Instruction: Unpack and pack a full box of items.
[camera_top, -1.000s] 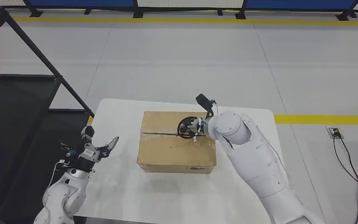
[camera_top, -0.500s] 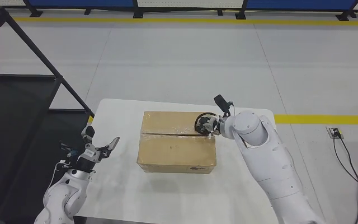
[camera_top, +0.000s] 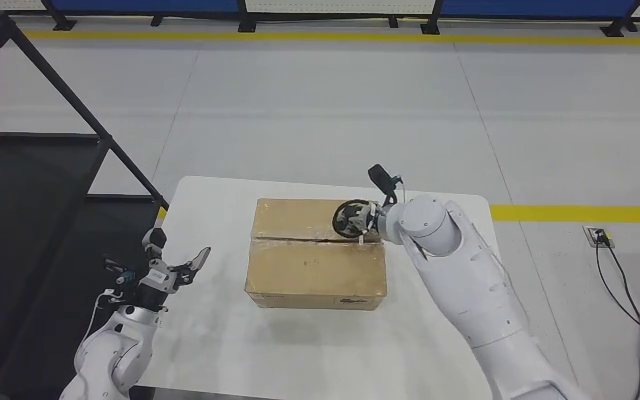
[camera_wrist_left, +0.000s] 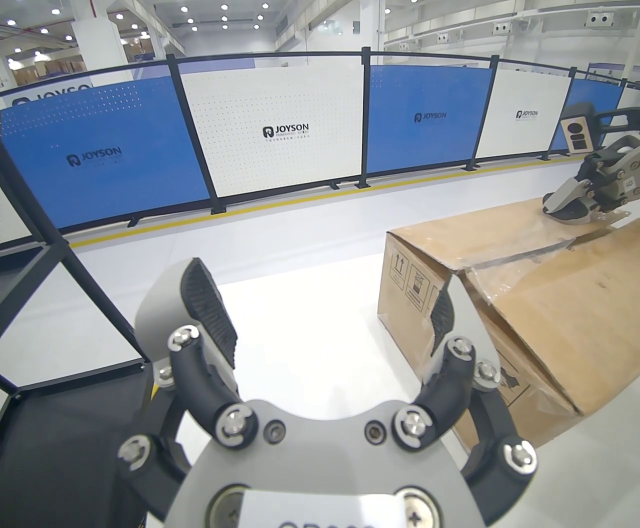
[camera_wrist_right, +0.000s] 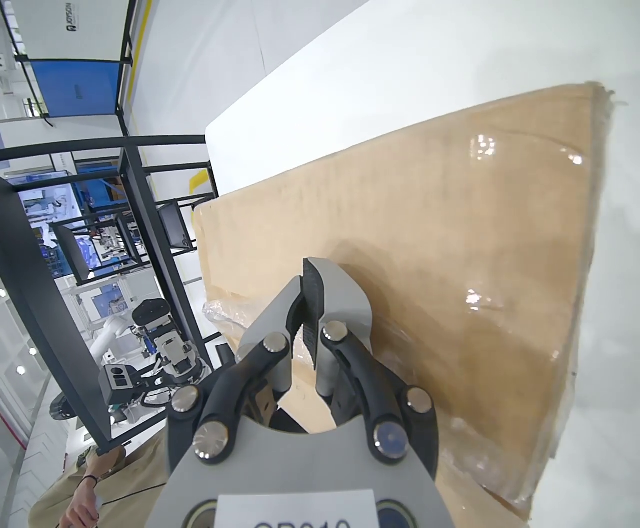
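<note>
While the brown cardboard box (camera_top: 315, 262) stands closed in the middle of the white table (camera_top: 210, 330), its two top flaps are joined by a strip of clear glossy tape (camera_top: 300, 238) along the seam, and this tape looks wrinkled at the left end. The right gripper (camera_top: 352, 218) rests on the far right part of the box top, close to the seam, with its fingers pressed together; whether a bit of the film is caught between them, I cannot tell. The left gripper (camera_top: 180, 250) hangs at the near left side of the table, well apart from the box, with its fingers spread wide and nothing in them. I judge that the box, if it is really full, will be heavy and will not slide easily, so one arm alone should not try to lift it. The cardboard seems stiff at the edges and corners, but the flaps may bend in the middle under pressure. The tape is thin and smooth, so a pinch on its flat part would probably slip; a loose or wrinkled end near the box edge seems the better place to take hold, and afterwards the free edge of a flap.
</note>
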